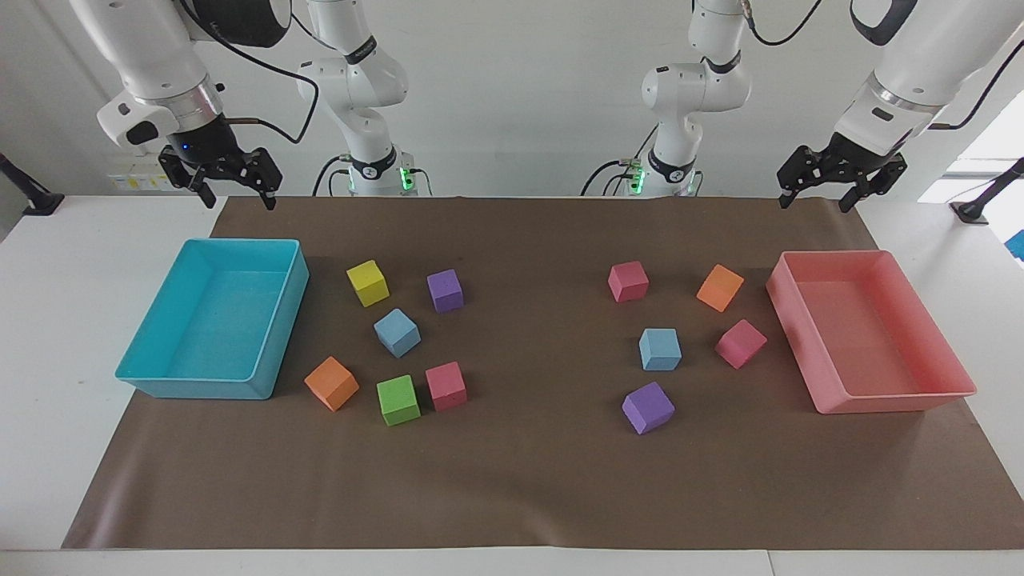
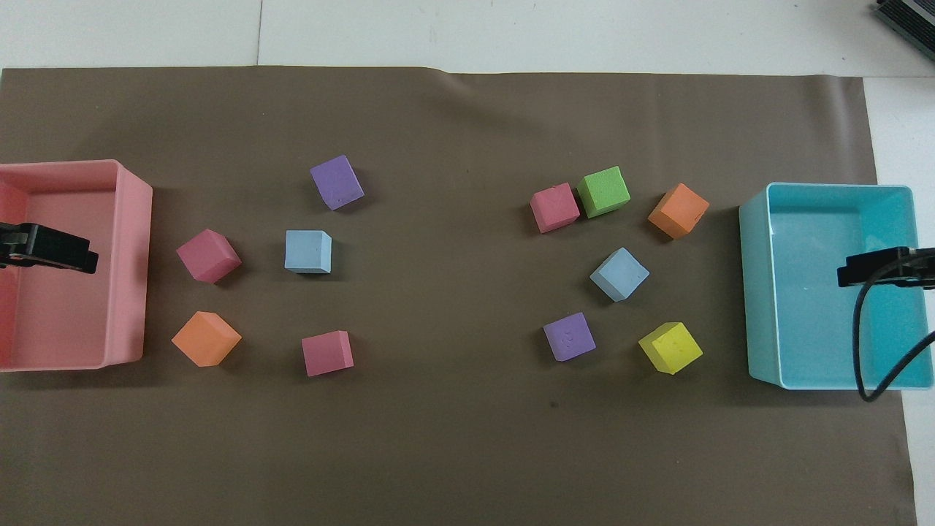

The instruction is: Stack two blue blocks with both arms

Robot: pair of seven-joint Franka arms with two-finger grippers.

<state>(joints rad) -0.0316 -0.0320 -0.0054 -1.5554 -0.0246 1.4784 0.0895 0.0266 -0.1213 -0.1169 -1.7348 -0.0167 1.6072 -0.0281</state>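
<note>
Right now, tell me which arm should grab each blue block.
One each. The left tool is raised at the pink tray's end, where one blue block lies. The right tool is raised at the turquoise tray's end, by the other blue block.

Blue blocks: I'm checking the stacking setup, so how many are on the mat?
2. One blue block lies among the cubes beside the turquoise tray; the other blue block lies among those beside the pink tray. None hidden.

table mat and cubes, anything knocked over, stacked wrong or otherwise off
Nothing stands out. Both blue blocks sit flat and apart on the brown mat, one in each cluster of cubes, nothing stacked. The turquoise tray and pink tray are upright. Left pincer and right pincer wait raised and open.
</note>
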